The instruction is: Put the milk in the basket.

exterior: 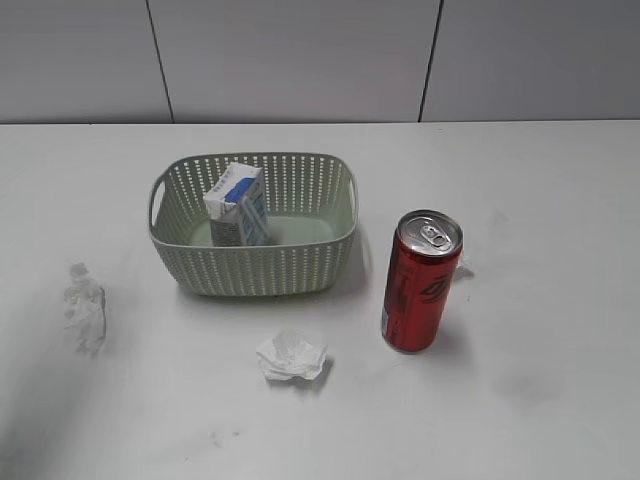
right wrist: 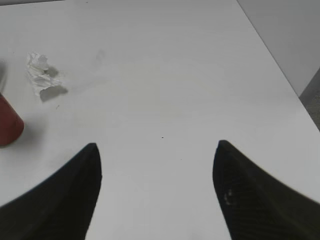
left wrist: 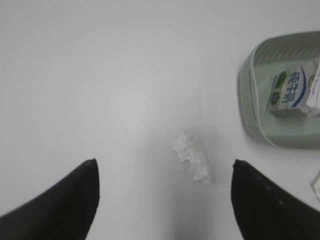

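The milk (exterior: 238, 206), a small white carton with blue print, stands tilted inside the pale green basket (exterior: 200, 262) at the table's middle left. The left wrist view shows both at its right edge, the milk (left wrist: 288, 92) inside the basket (left wrist: 246, 95). My left gripper (left wrist: 164, 162) is open and empty above bare table, left of the basket. My right gripper (right wrist: 156, 145) is open and empty above bare table at the right. Neither gripper shows in the exterior view.
A tall red drink can (exterior: 420, 281) stands right of the basket; its edge shows in the right wrist view (right wrist: 9, 125). Crumpled white paper lies at the left (exterior: 85, 306), in front of the basket (exterior: 291, 357) and behind the can (right wrist: 42, 73).
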Controlling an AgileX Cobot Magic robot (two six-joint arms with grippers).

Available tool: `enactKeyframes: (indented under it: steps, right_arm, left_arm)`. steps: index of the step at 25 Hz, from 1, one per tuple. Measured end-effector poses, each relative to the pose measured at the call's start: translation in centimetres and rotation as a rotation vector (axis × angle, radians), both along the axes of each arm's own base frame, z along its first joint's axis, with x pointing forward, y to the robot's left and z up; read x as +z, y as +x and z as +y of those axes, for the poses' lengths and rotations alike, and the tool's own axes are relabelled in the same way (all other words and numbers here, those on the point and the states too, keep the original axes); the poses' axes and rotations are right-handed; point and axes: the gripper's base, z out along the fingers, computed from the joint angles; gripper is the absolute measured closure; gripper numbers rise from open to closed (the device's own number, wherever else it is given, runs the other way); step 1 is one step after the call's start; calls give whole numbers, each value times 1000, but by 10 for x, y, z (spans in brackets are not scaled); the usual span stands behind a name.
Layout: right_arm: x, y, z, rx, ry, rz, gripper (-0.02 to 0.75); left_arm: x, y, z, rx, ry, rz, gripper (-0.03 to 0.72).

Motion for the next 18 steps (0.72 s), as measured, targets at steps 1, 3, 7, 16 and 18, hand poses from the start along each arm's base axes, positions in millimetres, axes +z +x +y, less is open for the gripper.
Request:
enactKeyframes:
  steps: [1,3,7,16,18]
  right_arm:
    - [0,0,0,0,0,0,184]
    - [0,0,0,0,0,0,184]
    - [0,0,0,0,0,0,184]
    - [0,0,0,0,0,0,184]
    - [0,0,0,0,0,0,184]
  left_arm:
    - [1,-9,1,3,-2,-6,64]
    - [-1,-29,3,9,-10,-5,69]
    - [-11,-67,7,16,-13,1,78]
    - [-37,-149,15,21,-22,-93,81]
    - [-46,-166,17,22,-24,-119,81]
